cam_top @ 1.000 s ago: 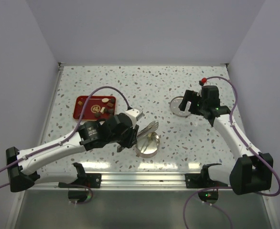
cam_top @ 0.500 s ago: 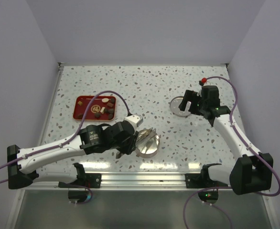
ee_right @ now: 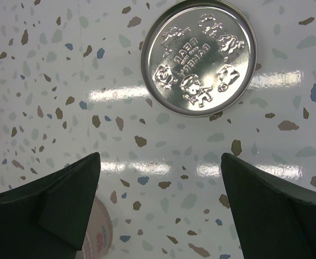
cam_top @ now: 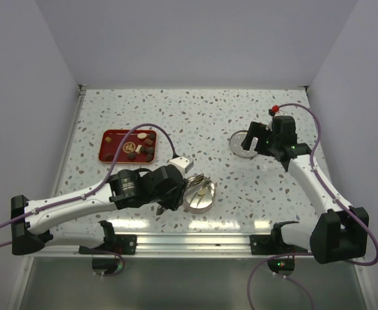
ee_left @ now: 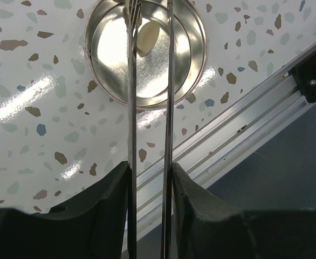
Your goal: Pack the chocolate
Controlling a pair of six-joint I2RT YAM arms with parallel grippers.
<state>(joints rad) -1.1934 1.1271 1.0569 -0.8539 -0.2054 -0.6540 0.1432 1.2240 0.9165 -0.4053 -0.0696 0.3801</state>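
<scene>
The open round tin [cam_top: 200, 195] stands near the table's front, and it also shows in the left wrist view [ee_left: 147, 51]. A cream-white chocolate [ee_left: 147, 39] lies inside it [cam_top: 202, 190]. My left gripper [cam_top: 178, 187] [ee_left: 150, 170] is shut on the long metal tweezers [ee_left: 132, 108], whose arms reach down into the tin with a gap between them. Their tips are cut off at the frame's edge. Several dark, tan and cream chocolates [cam_top: 142, 150] lie on the red tray [cam_top: 109, 150]. My right gripper [cam_top: 257, 137] [ee_right: 160, 162] is open and empty above the table beside the tin lid [ee_right: 198, 59].
The embossed tin lid [cam_top: 242, 143] lies flat at the right middle. A metal rail [ee_left: 244, 129] runs along the near table edge just beyond the tin. In the right wrist view, the open tin's side partly shows by my right gripper's left finger.
My left arm has come toward the near edge and lowered the tweezers into the tin. A cream-white chocolate now lies in the tin. The right arm has not moved.
</scene>
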